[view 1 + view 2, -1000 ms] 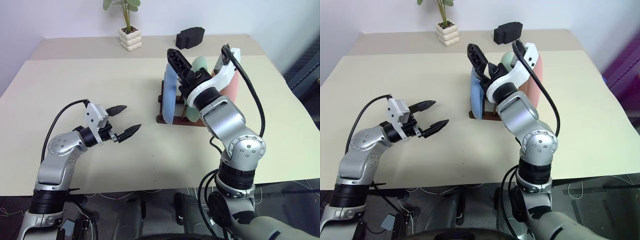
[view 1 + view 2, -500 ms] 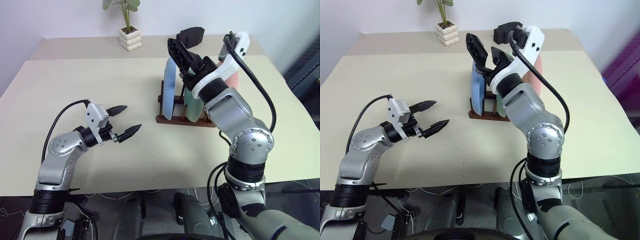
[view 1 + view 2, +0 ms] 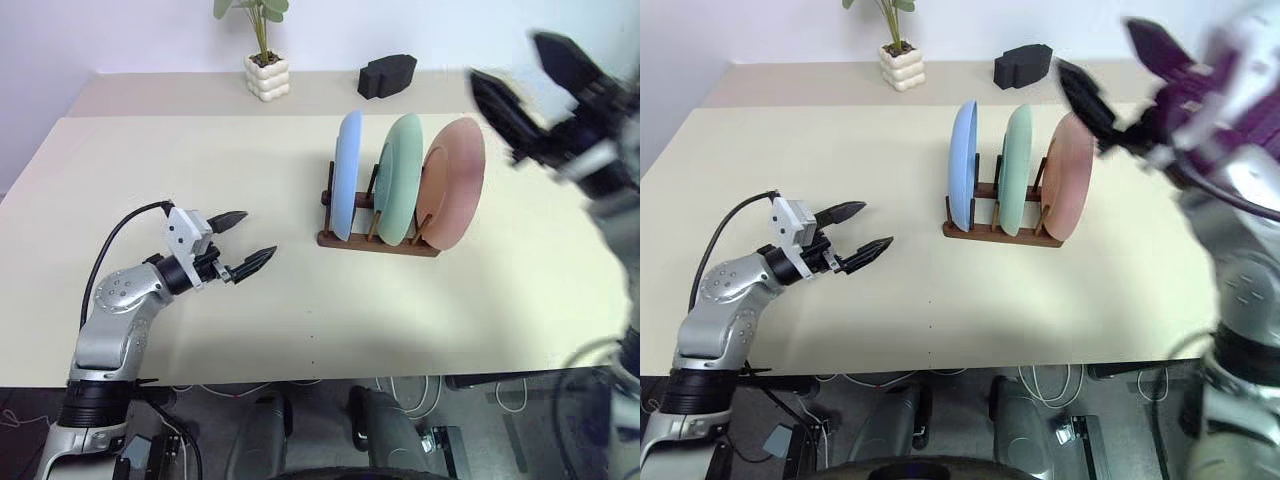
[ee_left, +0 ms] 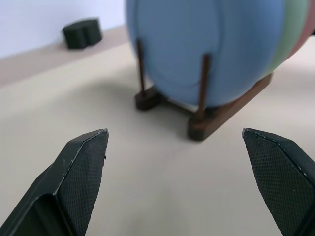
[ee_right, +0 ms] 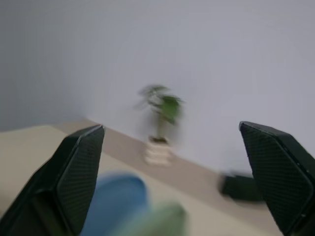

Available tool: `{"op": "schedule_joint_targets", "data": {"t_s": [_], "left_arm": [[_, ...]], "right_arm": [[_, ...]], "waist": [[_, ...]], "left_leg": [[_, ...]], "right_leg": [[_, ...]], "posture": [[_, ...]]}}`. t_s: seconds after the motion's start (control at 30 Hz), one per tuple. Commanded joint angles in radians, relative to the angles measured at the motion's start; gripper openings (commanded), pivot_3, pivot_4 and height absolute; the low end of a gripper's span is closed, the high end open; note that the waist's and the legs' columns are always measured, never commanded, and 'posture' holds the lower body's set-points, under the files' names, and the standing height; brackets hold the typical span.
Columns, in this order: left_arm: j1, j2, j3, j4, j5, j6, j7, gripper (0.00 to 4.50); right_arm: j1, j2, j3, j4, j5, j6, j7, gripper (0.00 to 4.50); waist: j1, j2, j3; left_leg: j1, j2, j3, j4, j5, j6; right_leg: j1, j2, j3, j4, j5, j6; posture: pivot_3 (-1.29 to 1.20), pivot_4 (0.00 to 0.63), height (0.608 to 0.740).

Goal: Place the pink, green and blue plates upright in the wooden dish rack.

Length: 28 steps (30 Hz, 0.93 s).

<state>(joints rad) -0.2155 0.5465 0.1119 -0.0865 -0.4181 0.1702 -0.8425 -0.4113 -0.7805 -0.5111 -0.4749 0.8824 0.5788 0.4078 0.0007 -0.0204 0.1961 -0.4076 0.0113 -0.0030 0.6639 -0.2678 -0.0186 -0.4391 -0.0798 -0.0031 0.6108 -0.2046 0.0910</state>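
Matte beige table; round plates upright, wooden dish rack.

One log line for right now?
blue plate, green plate, pink plate: upright in rack | left gripper: open, empty | right gripper: open, empty

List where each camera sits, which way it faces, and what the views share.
Head views: from the head, forward and down over the table; left gripper and right gripper, both open.
Left wrist view: low, along its own fingers, facing the blue plate in the wooden dish rack.
Right wrist view: raised, facing the wall and potted plant.
Shared: blue plate, black block.
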Motion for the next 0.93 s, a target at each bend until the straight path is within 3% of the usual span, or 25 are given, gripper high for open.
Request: {"op": "schedule_joint_targets", "data": {"t_s": [0.03, 0.2, 0.37, 0.7, 0.93], "left_arm": [[-0.029, -0.006, 0.032, 0.054, 0.014, -0.047, 0.015, 4.5], [-0.061, -0.039, 0.02, 0.153, 0.047, -0.088, 0.042, 4.5], [-0.06, -0.06, -0.007, 0.193, 0.094, -0.118, 0.053, 4.5], [-0.041, -0.073, -0.022, 0.16, 0.121, -0.107, 0.083, 4.5], [-0.012, -0.1, -0.022, 0.112, 0.116, -0.083, 0.108, 4.5]], "right_arm": [[0.175, -0.012, -0.224, -0.003, 0.018, -0.033, 0.105, 4.45], [0.455, 0.061, -0.309, 0.047, -0.049, -0.087, 0.19, 4.45], [0.63, 0.166, -0.173, 0.144, -0.251, -0.22, 0.214, 4.45], [0.578, 0.228, -0.049, 0.312, -0.391, -0.367, 0.194, 4.45], [0.556, 0.256, 0.013, 0.322, -0.419, -0.376, 0.171, 4.45]], "waist": [[0.004, 0.0, 0.0], [0.007, 0.001, -0.001], [0.007, 0.001, -0.001], [0.006, 0.003, -0.001], [0.01, 0.003, -0.001]], "left_leg": [[0.0, 0.0, 0.0, 0.0, 0.0, 0.0], [0.003, 0.001, 0.0, 0.0, 0.0, 0.0], [0.004, 0.0, 0.001, 0.001, 0.0, 0.0], [0.004, 0.0, 0.001, 0.001, 0.0, 0.0], [0.004, 0.0, 0.001, 0.002, 0.0, 0.0]], "right_leg": [[0.0, 0.0, 0.0, 0.0, 0.0, 0.0], [0.002, 0.001, 0.0, 0.001, 0.0, -0.001], [0.004, 0.001, 0.001, 0.0, 0.0, -0.001], [0.003, 0.001, 0.001, 0.001, 0.0, -0.002], [0.004, 0.001, 0.001, 0.001, 0.0, -0.002]], "posture": [[0.0, 0.15, 0.74], [0.0, 0.15, 0.74], [0.0, 0.15, 0.74], [0.0, 0.15, 0.74], [0.0, 0.15, 0.74]]}}
